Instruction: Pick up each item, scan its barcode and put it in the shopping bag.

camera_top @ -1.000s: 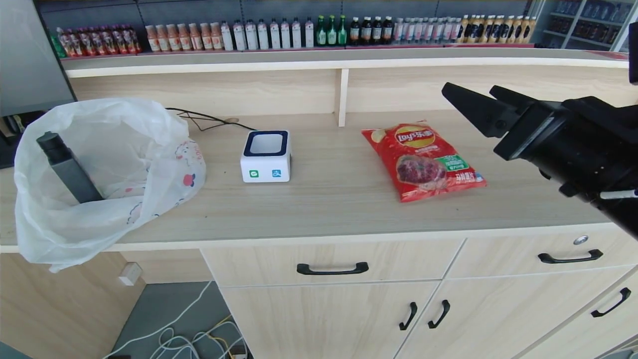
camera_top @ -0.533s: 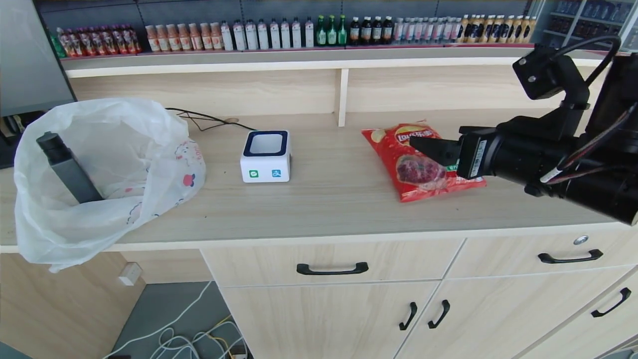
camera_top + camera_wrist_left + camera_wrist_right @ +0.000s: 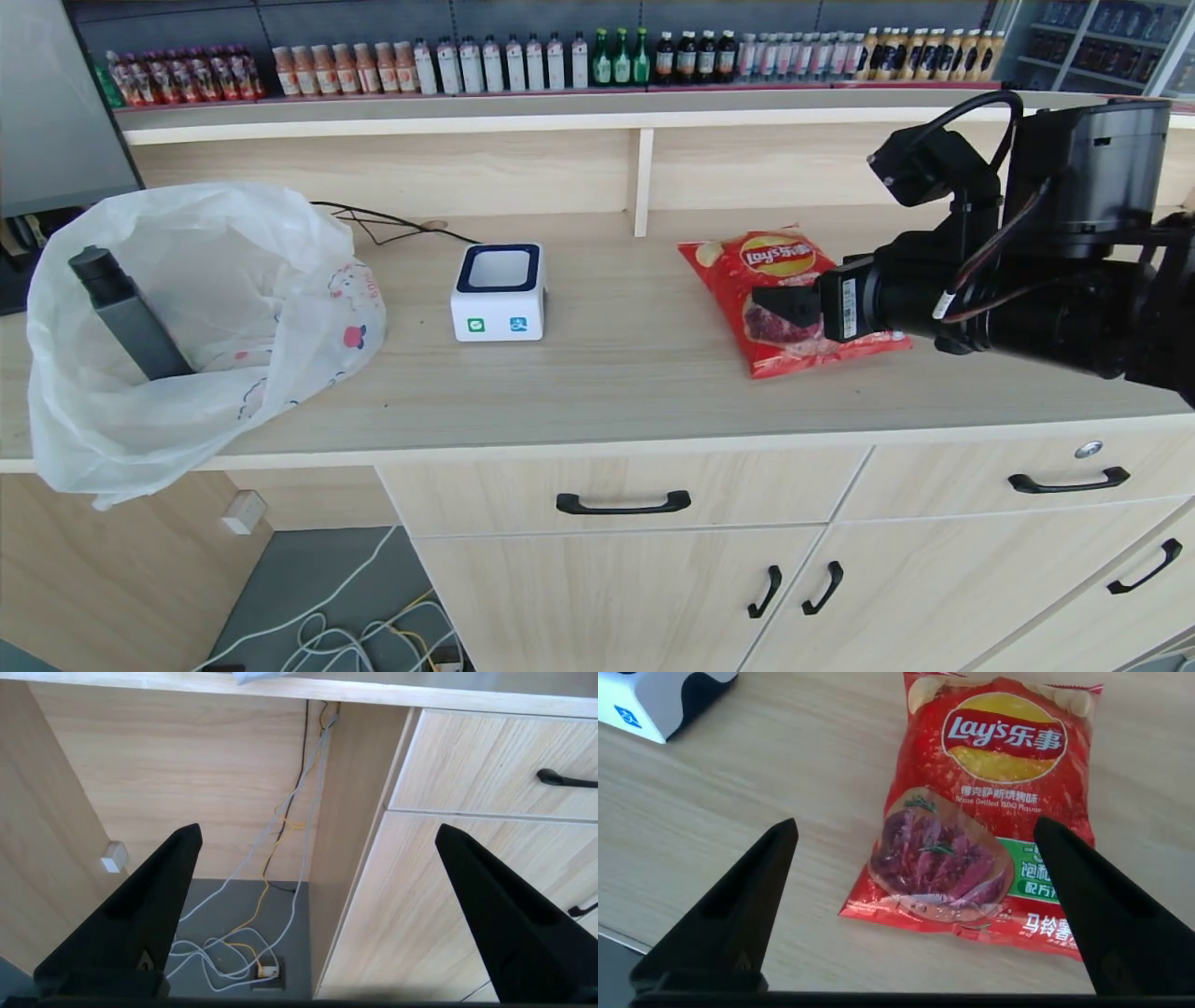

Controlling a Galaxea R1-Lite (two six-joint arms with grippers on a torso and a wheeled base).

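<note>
Nearest to us are the cupboard doors and a drawer handle (image 3: 623, 504) under the counter (image 3: 616, 383). Wires (image 3: 355, 635) lie on the floor at about 7 o'clock from that handle. Our left claw (image 3: 318, 831) hangs low in front of the cupboards, facing the floor wires (image 3: 243, 943). Its two fingers are spread wide with nothing between them.

Up on the counter, the white shopping bag (image 3: 233, 308) sits at the near left edge. Part of it hangs over the edge. A dark grey post (image 3: 126, 313) stands tilted inside it. The small white scanner (image 3: 498, 291) with a blue rim sits in the middle, at 3 o'clock from the bag and well apart from it.

The red chips bag (image 3: 780, 257) lies flat on the wood at 3 o'clock from the scanner. Our right claw (image 3: 761, 303) is over its near half. From the wrist we see the claw (image 3: 913, 823) spread wide, one finger on each side of the chips bag (image 3: 990, 812). It is not pinching the bag. It is not touching it either.

A thin black cable (image 3: 392, 224) lies at 11 o'clock from the scanner. Farthest back, rows of bottles (image 3: 560, 61) stand on a long shelf.
</note>
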